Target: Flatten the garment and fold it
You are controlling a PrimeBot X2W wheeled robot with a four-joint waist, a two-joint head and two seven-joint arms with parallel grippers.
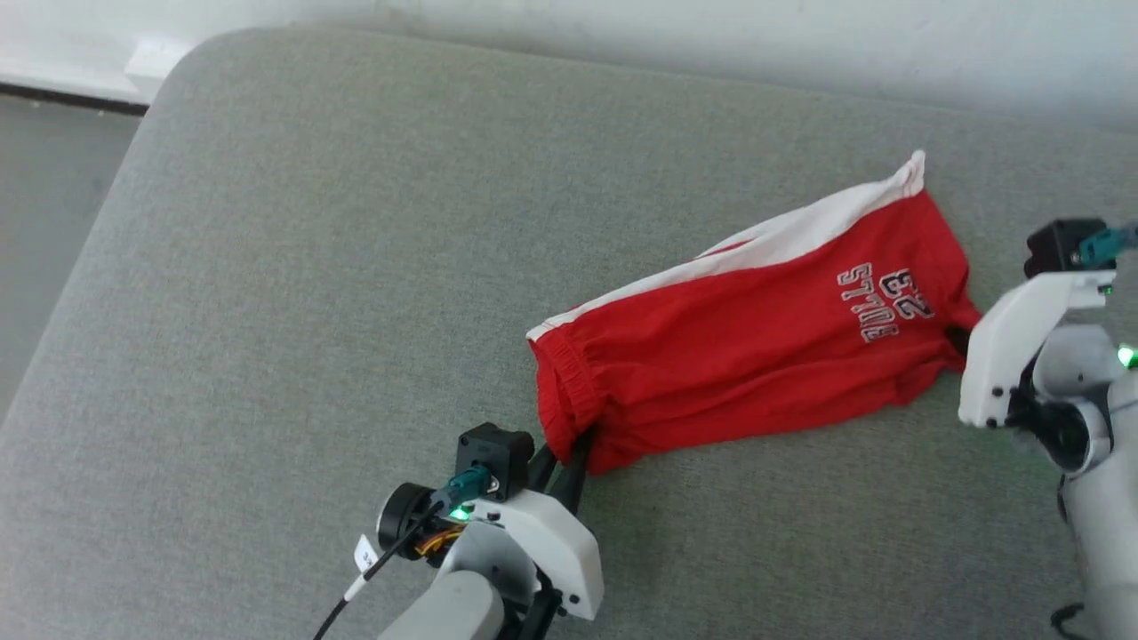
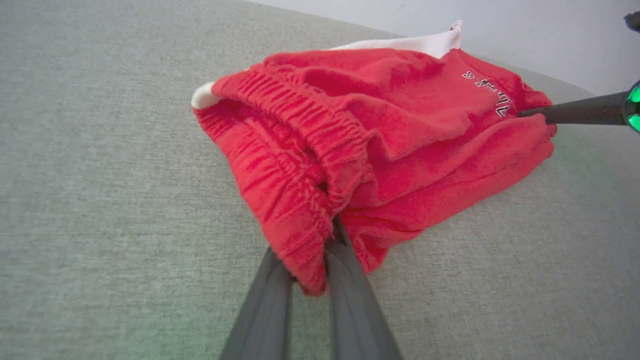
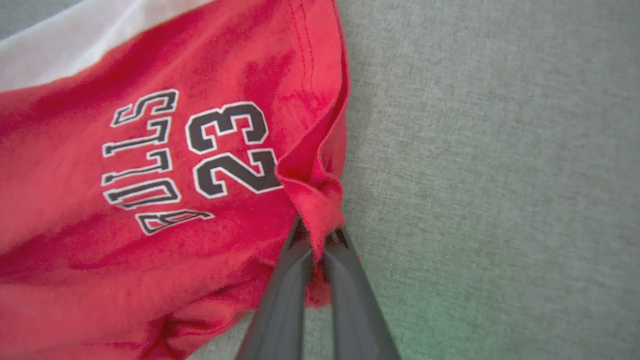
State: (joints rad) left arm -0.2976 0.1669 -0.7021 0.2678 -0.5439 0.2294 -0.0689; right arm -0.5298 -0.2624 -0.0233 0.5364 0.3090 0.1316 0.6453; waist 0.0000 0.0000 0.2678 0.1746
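Red shorts are clamped at the waistband by the left gripper and pinched at the hem, right beside the 23 print, by the right gripper

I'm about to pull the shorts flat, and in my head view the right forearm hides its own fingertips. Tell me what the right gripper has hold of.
Observer: In the right wrist view, the right gripper is shut on a bunched bit of the garment at the leg hem, just beside the "23" print.
Operator: Now check the left grip.
Observer: In the left wrist view, the left gripper pinches the gathered waistband, with a fold of it wedged between its fingers.
Operator: Report how the waistband lies.
Observer: It is crumpled, and its layers bulge up off the grey cushion rather than lying flat.
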